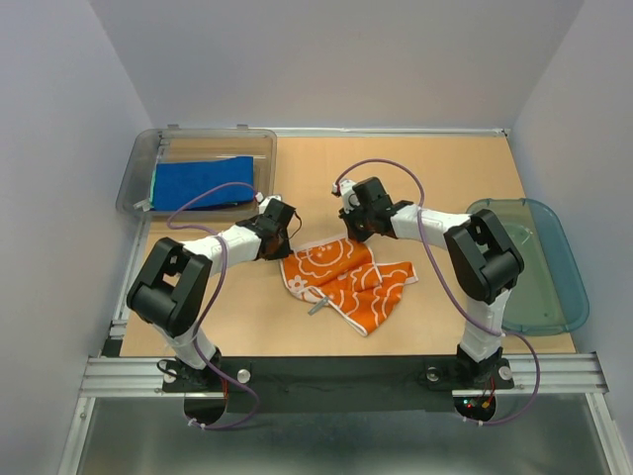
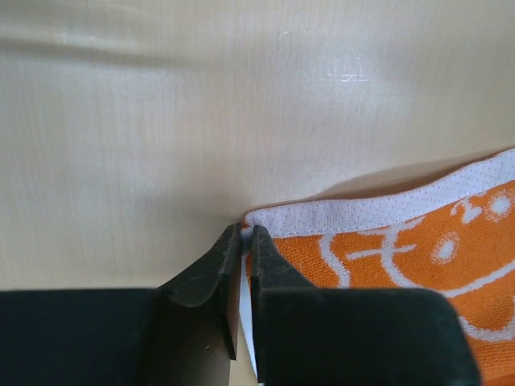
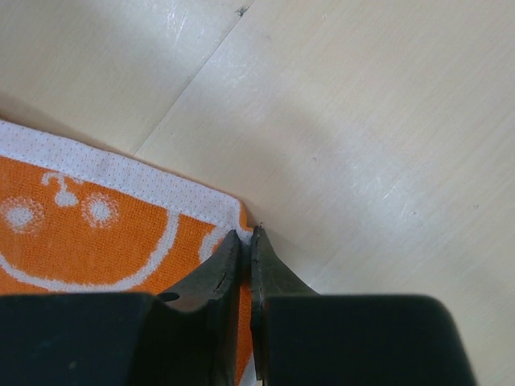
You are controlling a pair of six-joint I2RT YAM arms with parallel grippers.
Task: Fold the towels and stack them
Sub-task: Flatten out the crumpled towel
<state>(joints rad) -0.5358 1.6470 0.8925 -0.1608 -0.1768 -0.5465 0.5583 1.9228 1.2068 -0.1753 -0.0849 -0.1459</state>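
Note:
An orange towel with white flower prints (image 1: 346, 282) lies rumpled on the middle of the table. My left gripper (image 1: 287, 237) is at its far left corner. In the left wrist view the towel (image 2: 402, 249) has its white hem corner pinched between the shut jaws of the left gripper (image 2: 246, 229). My right gripper (image 1: 351, 230) is at the far right corner. In the right wrist view it (image 3: 245, 233) is shut on the towel's (image 3: 80, 233) white corner. A royal blue towel (image 1: 203, 181) lies folded in the bin, a green edge showing beneath it.
A clear grey plastic bin (image 1: 138, 178) stands at the back left of the table. A teal translucent oval basket (image 1: 554, 277) sits at the right edge. White walls enclose the table on three sides.

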